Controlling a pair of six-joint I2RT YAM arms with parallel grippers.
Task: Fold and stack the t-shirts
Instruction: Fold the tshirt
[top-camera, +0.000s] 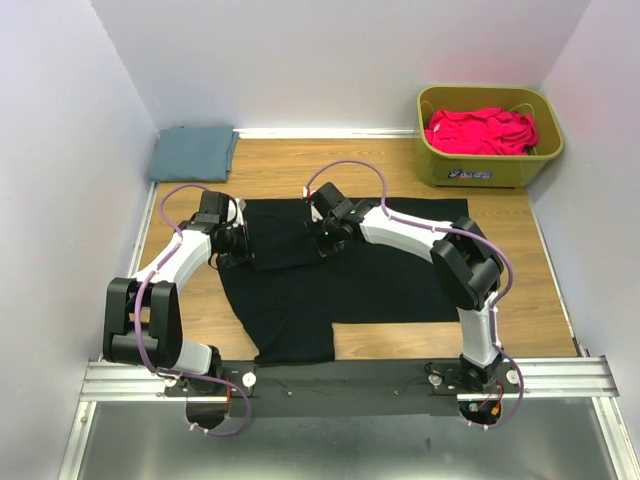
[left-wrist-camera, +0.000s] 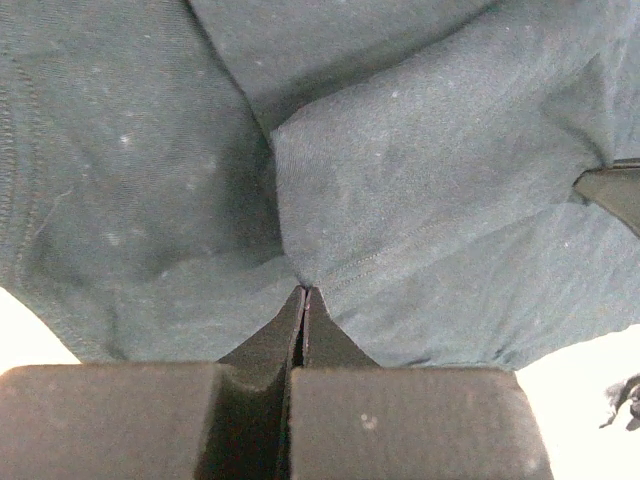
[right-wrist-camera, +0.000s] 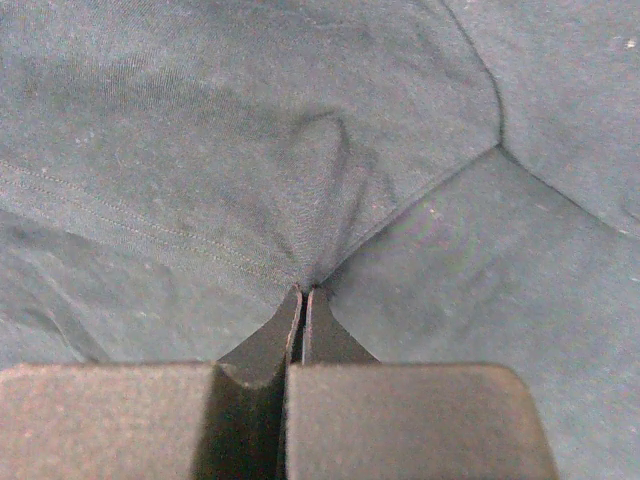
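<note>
A black t-shirt lies spread across the middle of the wooden table, one sleeve hanging toward the near edge. My left gripper is at its left upper edge, shut on a pinch of the black cloth, which puckers at the fingertips. My right gripper is over the shirt's middle, shut on a fold of the same shirt. A slate blue-grey t-shirt lies folded at the back left corner. A pink-red t-shirt sits crumpled in the tub.
An olive-green plastic tub stands at the back right. White walls close in the left, back and right sides. A metal rail with both arm bases runs along the near edge. Bare wood shows right of the black shirt.
</note>
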